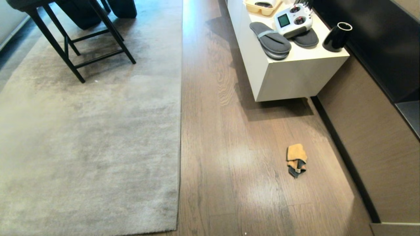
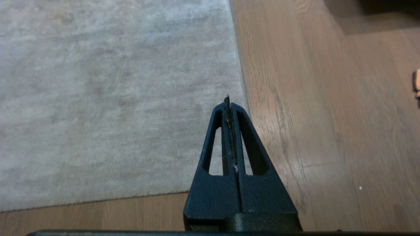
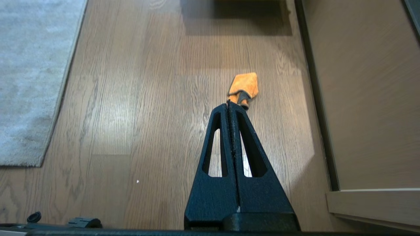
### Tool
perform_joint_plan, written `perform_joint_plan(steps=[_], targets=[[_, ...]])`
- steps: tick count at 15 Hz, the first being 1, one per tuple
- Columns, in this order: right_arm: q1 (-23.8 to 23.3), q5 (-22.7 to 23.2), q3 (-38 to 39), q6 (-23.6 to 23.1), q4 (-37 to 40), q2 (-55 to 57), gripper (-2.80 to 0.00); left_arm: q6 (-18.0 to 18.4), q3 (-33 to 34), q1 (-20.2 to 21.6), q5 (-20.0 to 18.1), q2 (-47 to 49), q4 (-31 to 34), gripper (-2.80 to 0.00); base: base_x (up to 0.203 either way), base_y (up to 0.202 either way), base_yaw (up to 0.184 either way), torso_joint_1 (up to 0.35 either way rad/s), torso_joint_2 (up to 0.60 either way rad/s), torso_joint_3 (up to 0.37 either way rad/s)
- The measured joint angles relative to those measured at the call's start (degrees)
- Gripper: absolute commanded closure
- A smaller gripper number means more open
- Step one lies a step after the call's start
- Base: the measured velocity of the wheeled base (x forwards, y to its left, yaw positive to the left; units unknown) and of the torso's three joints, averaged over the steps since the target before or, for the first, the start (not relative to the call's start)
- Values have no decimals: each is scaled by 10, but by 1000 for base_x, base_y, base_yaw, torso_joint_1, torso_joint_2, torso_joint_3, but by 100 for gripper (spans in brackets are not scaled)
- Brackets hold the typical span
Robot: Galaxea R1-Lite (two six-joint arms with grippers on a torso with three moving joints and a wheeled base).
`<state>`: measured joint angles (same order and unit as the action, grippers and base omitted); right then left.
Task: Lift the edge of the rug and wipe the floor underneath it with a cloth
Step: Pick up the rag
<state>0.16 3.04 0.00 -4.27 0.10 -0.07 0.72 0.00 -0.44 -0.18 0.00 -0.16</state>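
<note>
Lying flat on the floor (image 1: 229, 137), the rug edge (image 1: 180, 131) is seen as a straight border running away from the robot, left of centre in the head view. The cloth (image 1: 296, 160) is crumpled on bare planks well right of that border, near the wall base. Neither arm is seen in the head view. The left gripper (image 2: 228, 100) is held above the rug's border with its fingers pressed together and empty. The right gripper (image 3: 228, 104) is likewise closed on nothing, with the cloth just ahead of its tips. The right arm is judged nearer the cloth, the left nearer the border.
</note>
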Motion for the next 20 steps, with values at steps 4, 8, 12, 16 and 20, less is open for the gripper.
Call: perform_joint_plan(steps=[4,8,12,16,20], targets=[[0,0,0,0,0,0,0,0,0,0,0,0,0,0,0,0,0,1,7,-193],[0,0,0,0,0,0,0,0,0,0,0,0,0,0,0,0,0,0,2,-197],[0,0,0,0,0,0,0,0,0,0,0,0,0,0,0,0,0,1,2,-198],[0,0,0,0,0,0,0,1,0,0,0,0,0,0,0,0,0,1,1,-199],[0,0,0,0,0,0,0,1,0,0,0,0,0,0,0,0,0,1,1,-194]])
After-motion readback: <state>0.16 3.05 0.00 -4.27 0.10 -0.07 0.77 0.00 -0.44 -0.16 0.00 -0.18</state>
